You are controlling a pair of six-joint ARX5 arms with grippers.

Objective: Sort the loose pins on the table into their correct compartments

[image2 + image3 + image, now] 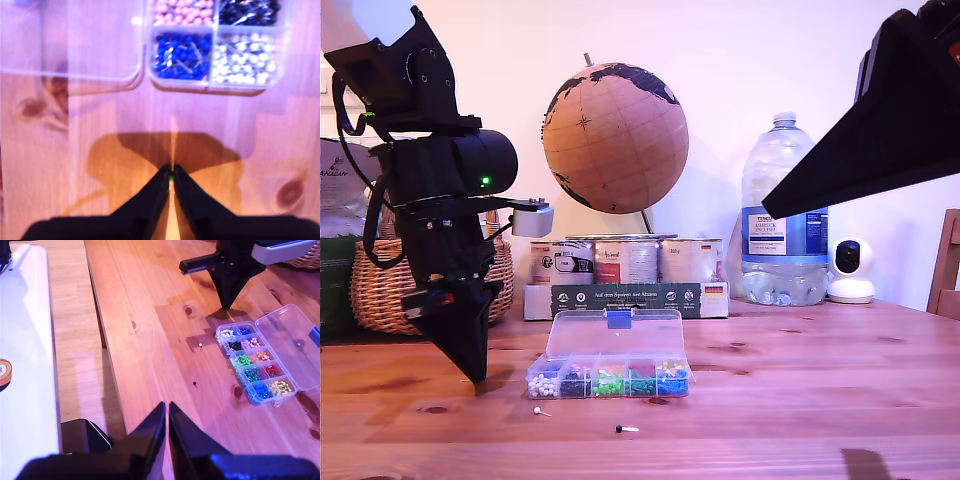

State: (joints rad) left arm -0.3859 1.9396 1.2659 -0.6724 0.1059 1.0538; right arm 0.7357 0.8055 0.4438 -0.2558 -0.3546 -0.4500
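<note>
1. You can count two loose pins lying on the table (820, 400): a white pin (537, 410) and a black pin (620, 429), both in front of the clear box (610, 365), the black one nearer the table's front edge.
2. No third pin shows in the first wrist view: the speck of green (171, 178) between the tips of my first gripper (171, 172) is only a glint, and its jaws are pressed together on nothing.
3. My first gripper (475, 372) hangs just above the wood at the exterior view's left, beside the white-pin end of the box.
4. The compartments (252, 367) run in two rows of five, ten sections in all, with the lid (292, 337) open and tilted up behind them.
5. My second gripper (166, 412) is held high over the table's near edge, well apart from everything; its jaws are pressed together with nothing between them.
6. You have open wood all round the two lying pins, and a wide bare stretch toward the exterior view's right.
7. Behind the box stand three tins (625, 260), a globe (615, 138), a water bottle (783, 215) and a basket (385, 285).
</note>
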